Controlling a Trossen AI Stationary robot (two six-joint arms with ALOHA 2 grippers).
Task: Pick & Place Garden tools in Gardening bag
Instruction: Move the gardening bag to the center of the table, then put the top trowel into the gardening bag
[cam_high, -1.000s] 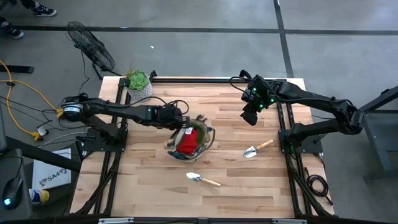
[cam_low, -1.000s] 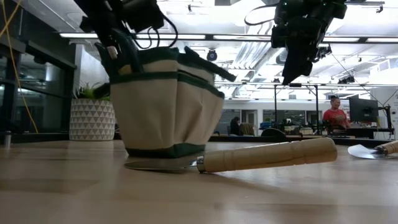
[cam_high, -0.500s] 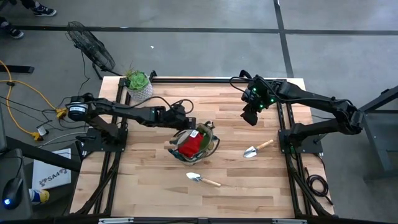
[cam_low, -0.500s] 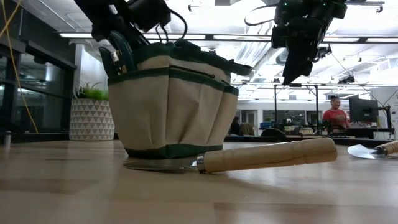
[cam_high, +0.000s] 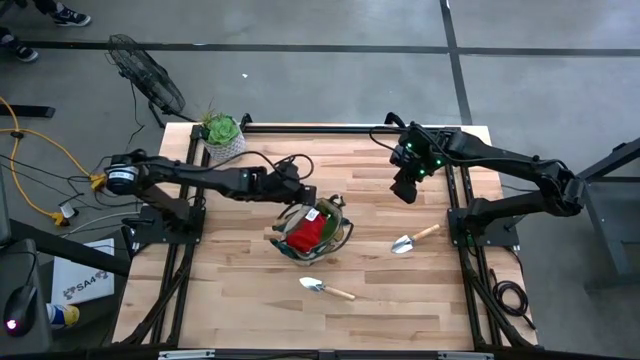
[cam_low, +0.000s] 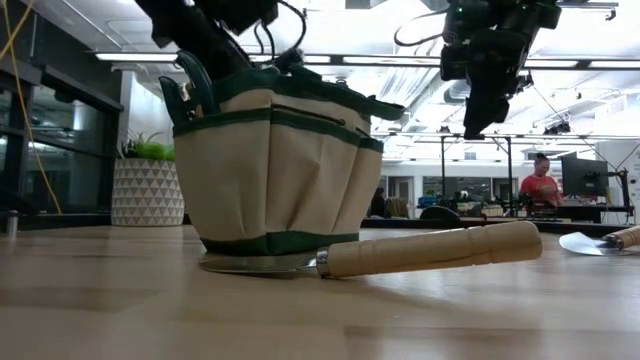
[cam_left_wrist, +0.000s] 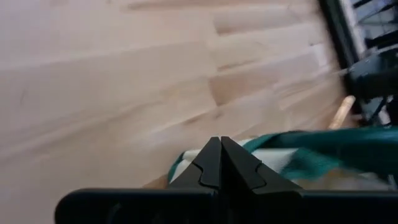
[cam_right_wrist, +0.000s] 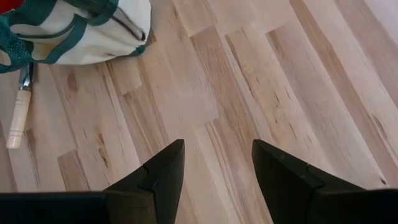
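Note:
The beige gardening bag (cam_high: 340, 228) with green trim stands upright on its base at the table's middle, and it also shows in the low view (cam_low: 270, 170). A red cloth (cam_high: 305, 231) lies inside it. Green shears handles (cam_low: 190, 90) stick out of a side pocket. One trowel (cam_high: 325, 289) lies on the table near the bag's near side. The other trowel (cam_high: 414, 240) lies to the bag's right. My left gripper (cam_left_wrist: 217, 142) is shut and empty just above the bag's far-left rim (cam_high: 298, 190). My right gripper (cam_high: 403, 190) is open and empty, raised at the far right.
A green plant in a white pot (cam_high: 222, 135) stands at the table's far left corner. Bare wooden tabletop (cam_high: 240, 290) lies left of and in front of the bag. A person in red (cam_low: 540, 185) is in the room far behind.
The bag has shifted a little toward the table's right. My left gripper has risen from the bag's rim and drawn back a little toward the far edge.

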